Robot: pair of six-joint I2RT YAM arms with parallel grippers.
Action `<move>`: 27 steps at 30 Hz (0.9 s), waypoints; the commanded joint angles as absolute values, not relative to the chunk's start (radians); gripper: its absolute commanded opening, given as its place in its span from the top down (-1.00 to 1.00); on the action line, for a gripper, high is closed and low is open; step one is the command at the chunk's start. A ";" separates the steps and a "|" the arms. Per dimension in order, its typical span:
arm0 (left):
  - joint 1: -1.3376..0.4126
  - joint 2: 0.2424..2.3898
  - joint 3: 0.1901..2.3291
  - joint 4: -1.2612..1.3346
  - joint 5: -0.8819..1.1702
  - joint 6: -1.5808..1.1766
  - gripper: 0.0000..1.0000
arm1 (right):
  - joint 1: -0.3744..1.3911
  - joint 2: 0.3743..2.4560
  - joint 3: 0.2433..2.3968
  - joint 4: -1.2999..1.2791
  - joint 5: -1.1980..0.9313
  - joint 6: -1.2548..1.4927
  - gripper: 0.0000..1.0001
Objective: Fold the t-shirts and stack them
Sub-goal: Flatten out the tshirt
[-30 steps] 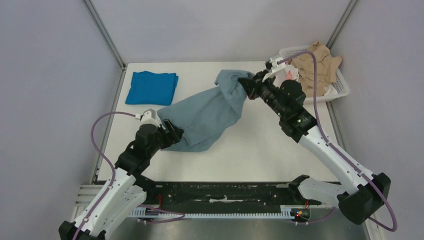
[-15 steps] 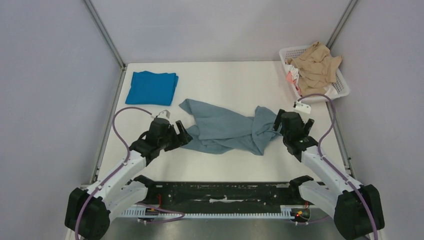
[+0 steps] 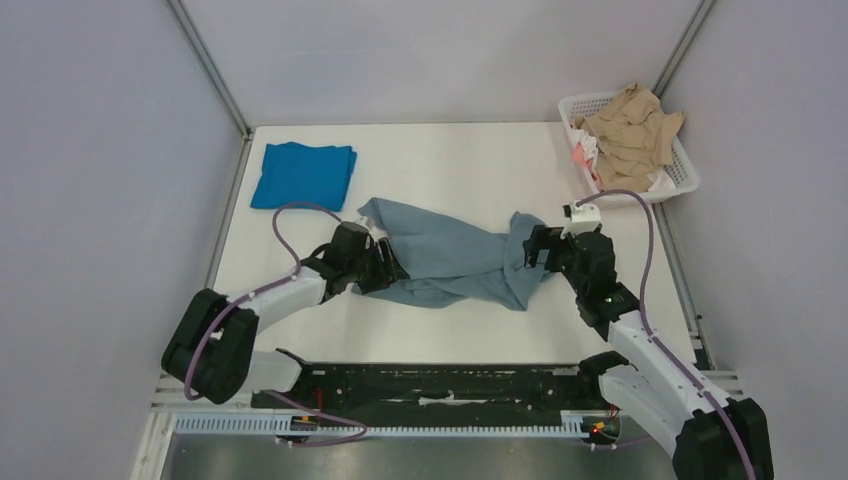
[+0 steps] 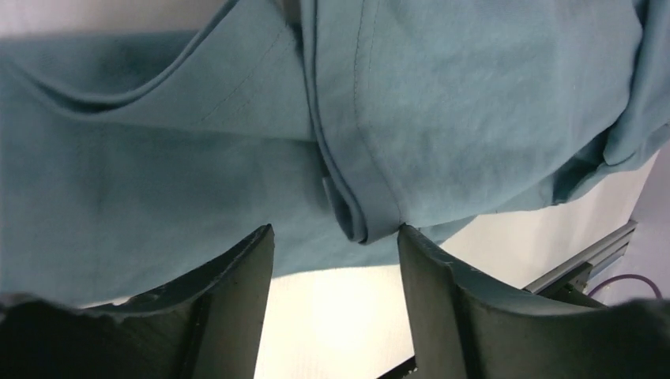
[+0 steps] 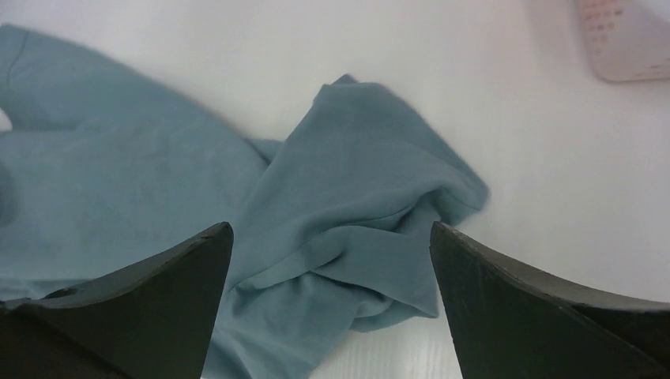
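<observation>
Clearly we grip nothing: our left gripper (image 4: 333, 233) gapes astride a hem of the crumpled slate grey-blue t-shirt (image 3: 450, 265) in the middle of the table (image 3: 450, 160), and our right gripper (image 5: 329, 229) gapes above its other end. The folded cobalt t-shirt (image 3: 303, 175) lies far left.

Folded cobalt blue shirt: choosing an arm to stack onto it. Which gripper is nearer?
Left. The left gripper sits at the left end of the grey-blue shirt, close by, toward the arms from the cobalt blue shirt; the right gripper sits at the grey one's right end, farther away.
</observation>
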State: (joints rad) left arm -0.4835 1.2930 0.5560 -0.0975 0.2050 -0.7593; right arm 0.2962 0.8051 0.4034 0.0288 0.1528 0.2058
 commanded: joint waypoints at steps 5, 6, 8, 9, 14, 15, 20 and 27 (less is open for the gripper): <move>-0.493 1.453 0.687 0.023 0.236 -0.743 -0.13 | 0.334 0.911 0.416 0.126 0.040 0.128 -0.96; -0.492 1.466 0.694 0.024 0.242 -0.740 -0.12 | 0.335 0.913 0.417 0.127 0.041 0.130 -0.96; -0.492 1.497 0.708 0.039 0.258 -0.740 -0.04 | 0.340 0.918 0.417 0.130 0.035 0.128 -0.96; -0.493 1.510 0.715 0.047 0.272 -0.742 0.02 | 0.344 0.920 0.417 0.130 0.035 0.128 -0.96; -0.497 1.559 0.744 0.071 0.327 -0.753 0.95 | 0.419 0.944 0.465 0.046 0.224 0.123 -0.96; -0.500 1.558 0.743 0.072 0.324 -0.754 0.95 | 0.467 0.959 0.486 0.006 0.338 0.116 -0.96; -0.508 1.459 0.702 0.071 0.282 -0.756 0.96 | 0.641 1.113 0.621 -0.182 0.622 0.157 -0.96; -0.508 1.356 0.665 0.005 0.193 -0.749 0.96 | 0.794 1.378 0.810 -0.371 0.833 0.271 -0.77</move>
State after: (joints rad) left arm -0.5037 1.4040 0.6792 0.0120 0.2409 -0.7567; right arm 0.7441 1.2736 0.7017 -0.2253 0.6376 0.1848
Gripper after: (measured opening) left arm 0.040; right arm 0.937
